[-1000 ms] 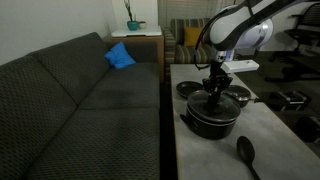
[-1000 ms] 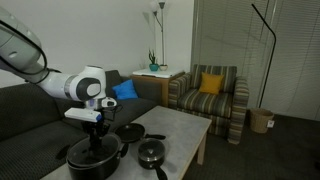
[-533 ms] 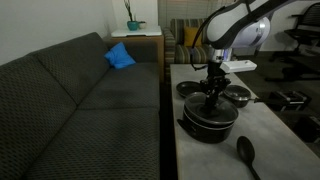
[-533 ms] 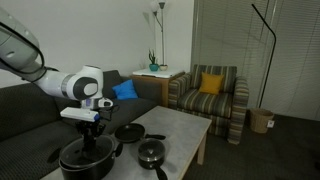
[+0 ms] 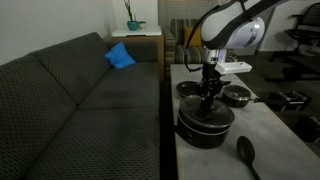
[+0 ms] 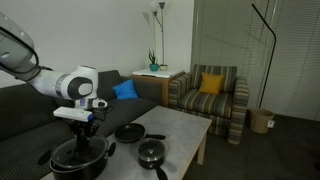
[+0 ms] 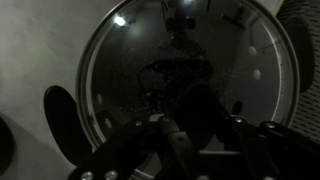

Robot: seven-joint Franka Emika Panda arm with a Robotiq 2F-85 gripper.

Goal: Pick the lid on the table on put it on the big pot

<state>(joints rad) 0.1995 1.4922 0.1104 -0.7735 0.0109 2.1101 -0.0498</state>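
Observation:
The big pot (image 5: 200, 136) stands near the table's (image 5: 272, 130) couch-side edge, and it also shows in another exterior view (image 6: 72, 170). The glass lid (image 5: 205, 116) lies on top of the pot, seen in both exterior views (image 6: 80, 153). My gripper (image 5: 208, 97) points straight down over the lid's centre and is shut on its dark knob. In the wrist view the lid (image 7: 120, 70) fills the frame, and my gripper (image 7: 192, 120) has the knob between its fingers.
Two small black pans (image 5: 189, 89) (image 5: 237, 95) sit behind the pot, also seen in the other exterior view (image 6: 130, 132) (image 6: 152, 152). A black spoon (image 5: 246, 152) lies at the near end. A dark couch (image 5: 80, 110) runs along the table.
My gripper, with the lid and the pot under it, has shifted a little along the table away from the small pans. The pans and spoon have not moved.

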